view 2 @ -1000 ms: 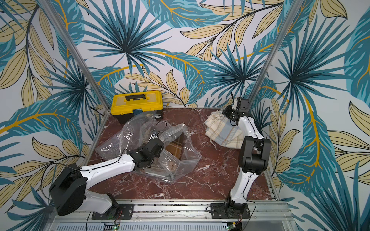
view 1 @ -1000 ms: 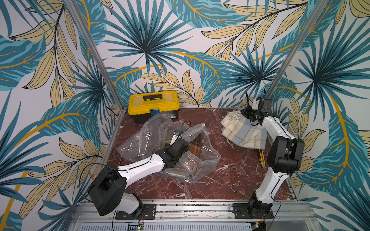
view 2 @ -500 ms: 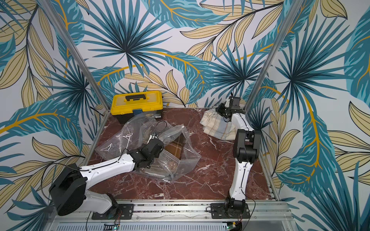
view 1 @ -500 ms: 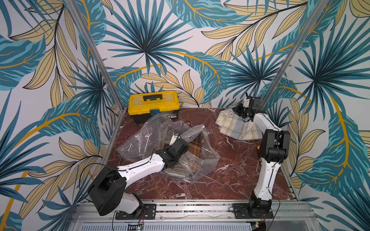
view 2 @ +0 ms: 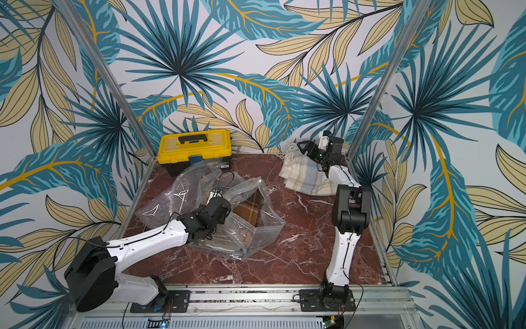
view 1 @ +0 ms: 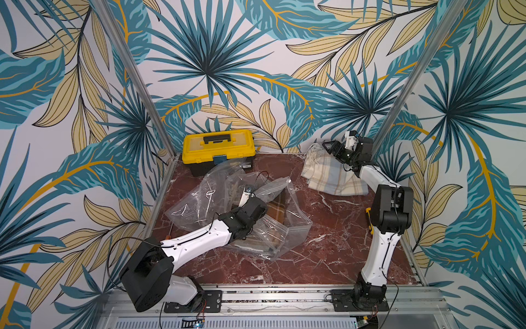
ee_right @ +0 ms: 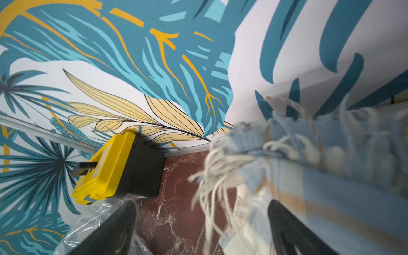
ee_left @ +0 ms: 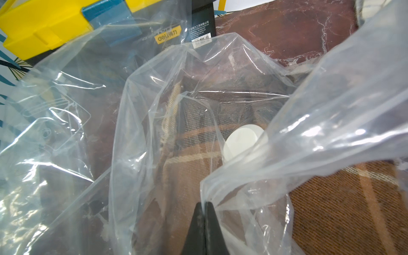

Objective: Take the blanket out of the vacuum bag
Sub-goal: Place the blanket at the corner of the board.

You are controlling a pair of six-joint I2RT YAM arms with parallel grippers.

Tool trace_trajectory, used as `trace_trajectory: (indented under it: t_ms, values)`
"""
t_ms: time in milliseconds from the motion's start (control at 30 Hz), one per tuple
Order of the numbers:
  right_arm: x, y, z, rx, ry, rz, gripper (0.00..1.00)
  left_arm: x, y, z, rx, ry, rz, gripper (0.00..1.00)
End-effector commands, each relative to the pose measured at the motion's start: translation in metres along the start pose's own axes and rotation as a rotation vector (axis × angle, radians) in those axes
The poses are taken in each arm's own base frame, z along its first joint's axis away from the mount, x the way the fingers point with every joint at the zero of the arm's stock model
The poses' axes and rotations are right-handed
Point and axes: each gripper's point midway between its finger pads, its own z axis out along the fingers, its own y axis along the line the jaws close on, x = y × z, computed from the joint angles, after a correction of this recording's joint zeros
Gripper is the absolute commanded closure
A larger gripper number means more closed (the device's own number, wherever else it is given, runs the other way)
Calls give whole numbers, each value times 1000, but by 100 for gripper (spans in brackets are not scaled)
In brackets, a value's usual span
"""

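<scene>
Left claw (ee_left: 204, 206) pinches the slippery vacuum bag (view 1: 296, 225); right claw (view 1: 326, 146) hangs open over the soft, limp blanket (view 1: 333, 179) in the worktop's back-right corner, best gripped at a fold.

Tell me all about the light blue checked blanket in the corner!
The blanket is soft-looking woven cloth, cream with pale blue checks and thin tan stripes, with white tassels at its far end. It lies crumpled on the red marble table in the far right corner, outside the vacuum bag. The right gripper hangs open over the tassels.
</scene>
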Motion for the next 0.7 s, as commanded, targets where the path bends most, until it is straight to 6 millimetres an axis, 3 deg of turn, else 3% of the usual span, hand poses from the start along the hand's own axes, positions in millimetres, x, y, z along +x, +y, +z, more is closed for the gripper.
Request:
trace_trajectory:
  t_ms: [0,33,167,300,467,667]
  values:
    - [-18,15,-38,121,-45,-99,1,-4,5,-5,-5,-11,-22,100]
    - [-14,6,-46,192,-35,-92,1,-4,3,-5,0,-11,-19,100]
    - [26,-61,-81,542,65,34,1,-7,-2,-3,13,-17,-14,100]
    - [57,-108,-91,648,142,134,1,-11,-10,-4,39,-24,-11,100]
    - [82,-142,-75,629,235,245,1,-11,-16,-6,62,-33,-5,100]
    - [109,-180,-87,715,337,397,1,-7,-13,-11,69,-42,-11,100]
